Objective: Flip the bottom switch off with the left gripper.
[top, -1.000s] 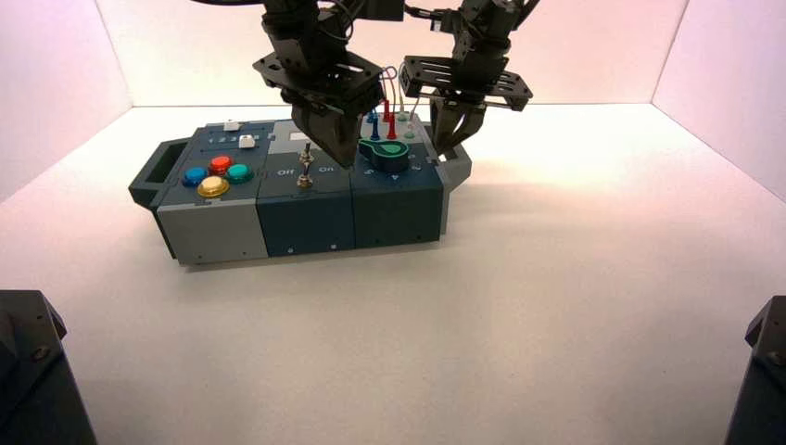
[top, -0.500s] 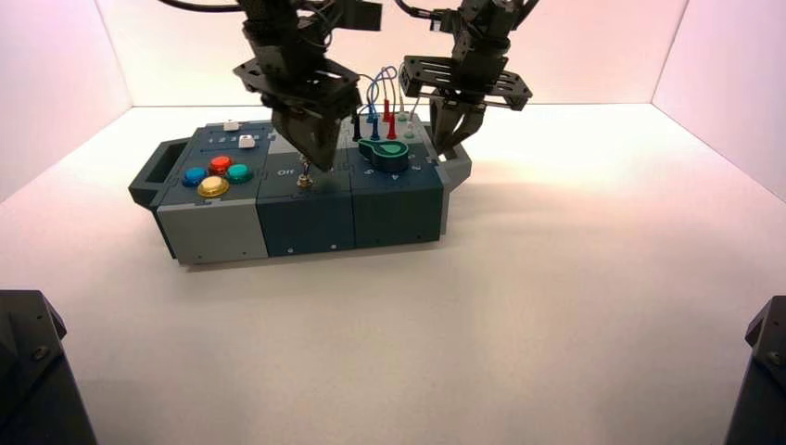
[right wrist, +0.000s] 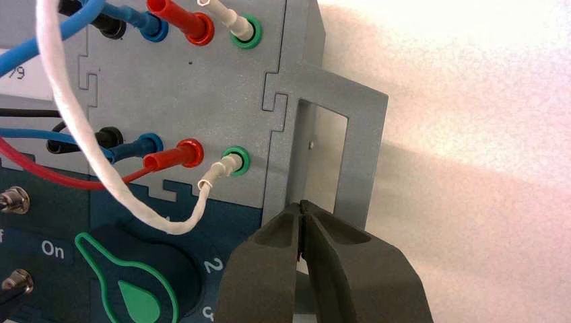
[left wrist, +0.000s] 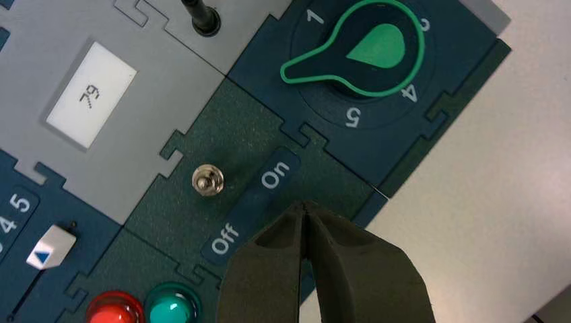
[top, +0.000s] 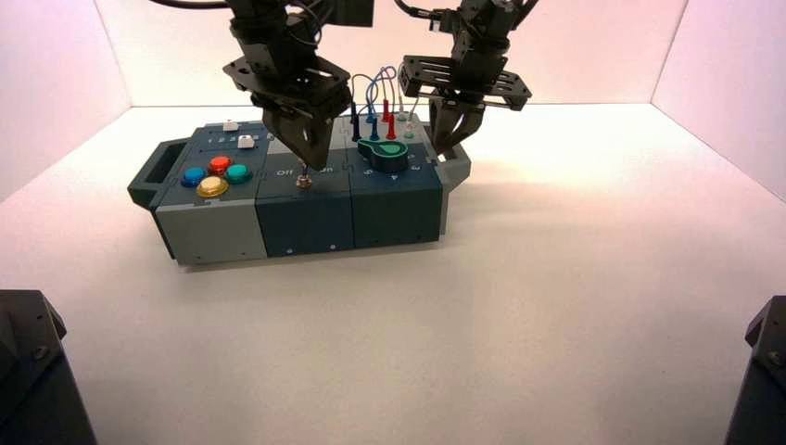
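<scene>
Bottom metal toggle switch point(top: 304, 181) is just beside the left gripper point(top: 319, 167)'s tips; can't tell if touching. Left is clenched, empty. Step looks like final lining-up; next: nudge lever toward Off. Right gripper point(right wrist: 302, 205) idles by the grey handle point(right wrist: 363, 155), also clenched. Versus a second ago: left has shifted leftward, away from the green-rimmed knob point(top: 384, 156).

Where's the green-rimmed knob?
In the high view, the green-rimmed dark knob sits at the box's front right, just right of the black left gripper.
</scene>
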You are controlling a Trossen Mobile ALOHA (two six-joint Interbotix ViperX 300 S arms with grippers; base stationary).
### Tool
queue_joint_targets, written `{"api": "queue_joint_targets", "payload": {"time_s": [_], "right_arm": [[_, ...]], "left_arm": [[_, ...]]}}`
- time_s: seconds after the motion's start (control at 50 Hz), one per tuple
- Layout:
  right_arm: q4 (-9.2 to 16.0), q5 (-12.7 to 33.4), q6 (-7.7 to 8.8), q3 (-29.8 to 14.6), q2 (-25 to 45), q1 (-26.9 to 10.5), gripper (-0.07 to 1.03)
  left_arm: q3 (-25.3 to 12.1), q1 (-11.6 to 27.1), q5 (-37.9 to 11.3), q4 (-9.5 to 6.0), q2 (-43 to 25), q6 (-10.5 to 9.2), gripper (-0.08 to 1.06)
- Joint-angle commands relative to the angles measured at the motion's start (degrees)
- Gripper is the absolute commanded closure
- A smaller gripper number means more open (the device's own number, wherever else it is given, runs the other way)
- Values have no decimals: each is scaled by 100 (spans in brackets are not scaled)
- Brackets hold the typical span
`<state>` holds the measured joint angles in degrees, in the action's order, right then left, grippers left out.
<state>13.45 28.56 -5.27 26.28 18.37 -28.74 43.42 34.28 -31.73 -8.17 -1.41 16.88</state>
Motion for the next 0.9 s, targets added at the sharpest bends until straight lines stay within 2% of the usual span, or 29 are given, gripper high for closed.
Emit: {"api": "queue_joint_targets", "payload": {"time_s": [0.02,0.32,0.5,0.74,0.9], "right_arm": [[9,9,35,9,88,-26,98],[9,9,26,18,70,-26,98],[9,9,35,62,70,-26,98],[18,9,26,44,70,-26,98],[18,9,26,9,79,-26,98]], "left_arm": [[123,-18,-44,0,220,-9,101],[202,-70,18,0,220,-18,101],[167,-53,18,-62,246,-18,101],[-141,185,9,-62,185,9,101],[-360,202,-70,-44,-26,141,101]]}}
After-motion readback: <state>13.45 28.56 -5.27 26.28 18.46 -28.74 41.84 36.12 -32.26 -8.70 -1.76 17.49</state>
